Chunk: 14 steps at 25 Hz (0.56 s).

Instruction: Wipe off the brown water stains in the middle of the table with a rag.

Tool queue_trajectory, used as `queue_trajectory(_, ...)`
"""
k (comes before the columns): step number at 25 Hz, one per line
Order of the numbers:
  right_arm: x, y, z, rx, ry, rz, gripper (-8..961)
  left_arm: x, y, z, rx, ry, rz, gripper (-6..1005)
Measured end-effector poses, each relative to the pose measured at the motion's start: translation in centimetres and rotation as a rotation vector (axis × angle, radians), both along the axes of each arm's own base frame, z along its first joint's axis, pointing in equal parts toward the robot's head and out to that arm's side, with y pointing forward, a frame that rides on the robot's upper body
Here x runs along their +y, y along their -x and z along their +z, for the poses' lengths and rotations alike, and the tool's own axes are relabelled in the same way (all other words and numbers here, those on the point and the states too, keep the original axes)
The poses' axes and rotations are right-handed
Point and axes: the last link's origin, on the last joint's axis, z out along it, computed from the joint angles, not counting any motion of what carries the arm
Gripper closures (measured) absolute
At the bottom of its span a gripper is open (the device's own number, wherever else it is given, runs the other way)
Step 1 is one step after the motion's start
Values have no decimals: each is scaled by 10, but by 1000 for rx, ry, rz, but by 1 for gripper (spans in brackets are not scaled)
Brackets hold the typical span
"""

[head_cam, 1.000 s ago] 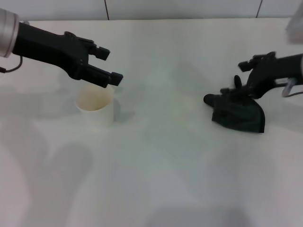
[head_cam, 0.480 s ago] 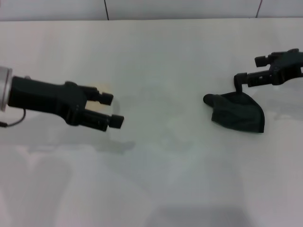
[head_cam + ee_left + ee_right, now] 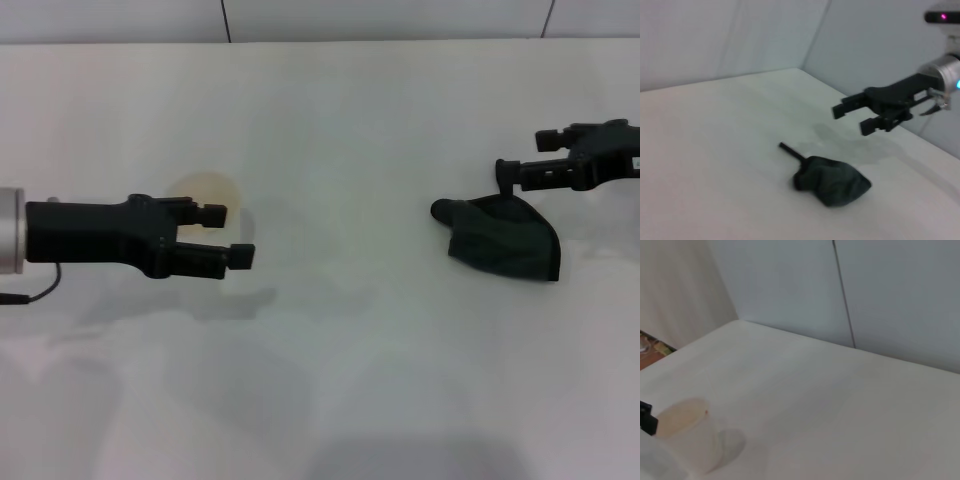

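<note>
The dark green-black rag [image 3: 505, 240] lies crumpled on the white table [image 3: 340, 330] at the right; it also shows in the left wrist view [image 3: 832, 180]. My right gripper [image 3: 505, 172] hovers just behind and above the rag, open and empty, also seen in the left wrist view [image 3: 852, 119]. My left gripper [image 3: 230, 236] is open and empty at the left, above the table, just in front of a white paper cup [image 3: 205, 188]. No brown stain shows on the tabletop in any view.
The paper cup also shows in the right wrist view [image 3: 685, 440], upright, tan inside. A grey wall [image 3: 380, 18] runs along the table's far edge.
My left gripper has come down from above the cup to in front of it. My right gripper has shifted slightly to the right; the rag has stayed put.
</note>
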Motion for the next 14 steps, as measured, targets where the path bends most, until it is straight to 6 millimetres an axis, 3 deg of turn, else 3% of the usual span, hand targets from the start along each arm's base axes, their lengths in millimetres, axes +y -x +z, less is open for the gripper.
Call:
queue_trajectory(4, -2, -8, 2, 1, 0, -32, 80, 2, 5, 7, 13, -27, 35, 111)
queue_trajectory(14, -9, -22, -6, -11, 56, -51, 80, 2, 6, 0, 22, -20, 33, 111)
